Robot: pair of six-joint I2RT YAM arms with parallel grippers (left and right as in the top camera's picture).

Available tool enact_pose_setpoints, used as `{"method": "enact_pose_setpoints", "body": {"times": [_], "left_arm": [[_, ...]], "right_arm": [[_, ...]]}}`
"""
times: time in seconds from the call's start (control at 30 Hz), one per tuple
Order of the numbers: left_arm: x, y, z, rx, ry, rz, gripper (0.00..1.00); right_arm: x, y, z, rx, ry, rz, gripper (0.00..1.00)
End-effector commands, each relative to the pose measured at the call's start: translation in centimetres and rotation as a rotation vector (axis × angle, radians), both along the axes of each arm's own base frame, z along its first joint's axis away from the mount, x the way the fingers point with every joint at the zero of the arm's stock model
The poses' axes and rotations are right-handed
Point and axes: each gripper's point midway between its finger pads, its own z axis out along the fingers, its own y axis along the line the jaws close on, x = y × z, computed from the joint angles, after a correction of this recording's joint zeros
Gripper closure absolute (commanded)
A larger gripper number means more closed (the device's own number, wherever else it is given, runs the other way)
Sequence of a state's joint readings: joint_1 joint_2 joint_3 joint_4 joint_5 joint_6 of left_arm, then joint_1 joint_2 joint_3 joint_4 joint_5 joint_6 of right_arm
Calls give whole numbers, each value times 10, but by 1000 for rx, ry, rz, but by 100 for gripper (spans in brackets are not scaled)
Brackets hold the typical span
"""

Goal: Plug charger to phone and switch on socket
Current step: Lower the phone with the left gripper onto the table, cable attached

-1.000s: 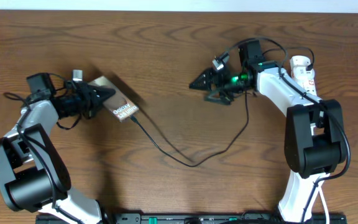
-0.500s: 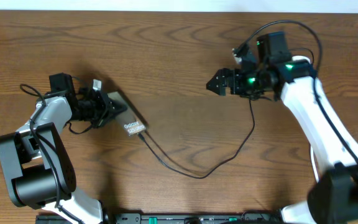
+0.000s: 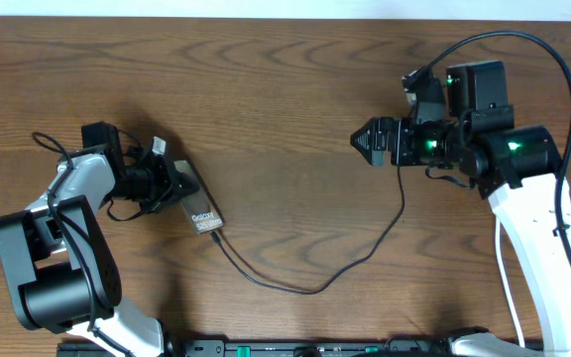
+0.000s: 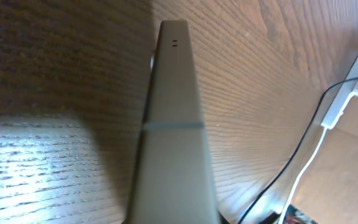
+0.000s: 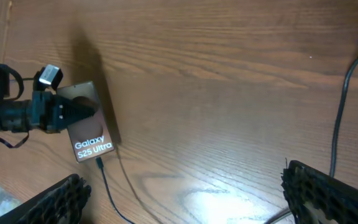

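The phone point(image 3: 198, 205), a silvery-brown slab with white "Galaxy" lettering, is held at its far end by my left gripper point(image 3: 170, 178), which is shut on it. The left wrist view shows the phone edge-on point(image 4: 173, 118). The charger, a thin black cable point(image 3: 310, 288), has its plug tip point(image 5: 98, 164) at the phone's bottom edge point(image 5: 92, 140) and loops across the table under my right arm. My right gripper point(image 3: 367, 142) is open and empty above the table, its fingers wide apart point(image 5: 188, 199). The socket point(image 4: 348, 98) shows only in the left wrist view, white with red markings.
The wooden table point(image 3: 285, 89) fills all views. A white cord point(image 4: 303, 168) runs from the socket beside the black cable point(image 4: 300, 140). The right arm's body point(image 3: 523, 169) covers the table's right side, and its own cable arcs above it.
My right gripper has drawn back to the right, away from the table's middle, and the arm has swung over the socket. My left gripper has turned the phone slightly and shifted it toward the front.
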State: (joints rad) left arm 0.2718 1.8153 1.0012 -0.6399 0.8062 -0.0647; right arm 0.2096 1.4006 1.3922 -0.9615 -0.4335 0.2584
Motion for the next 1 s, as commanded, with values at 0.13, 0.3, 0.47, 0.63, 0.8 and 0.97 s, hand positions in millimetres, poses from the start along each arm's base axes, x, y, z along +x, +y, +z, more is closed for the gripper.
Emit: {"method": "enact_pose_setpoints", "body": {"times": [0.13,0.3,0.47,0.63,0.8,0.97], "left_arm": [[7,0,9,19,-99,-63,93],[6,2,-1,24,-73,-62,93],[2,6,-16,55,-27,-62,93],[-1,6,-28,50,7,-63,93],[-4,5,-34,43,28,-63,93],[-5,5,-34,41,36,-60,93]], "right_arm": [[-1,-2,3,-18,-13,2,1],[-3,-3,2,-21,-7,5,1],[-3,-3,1,-24,-6,8,1],[-3,-3,1,-24,-6,8,1],[-3,-3,1,-26,-10,13,1],[-3,-3,1,-27,-9,14,1]]}}
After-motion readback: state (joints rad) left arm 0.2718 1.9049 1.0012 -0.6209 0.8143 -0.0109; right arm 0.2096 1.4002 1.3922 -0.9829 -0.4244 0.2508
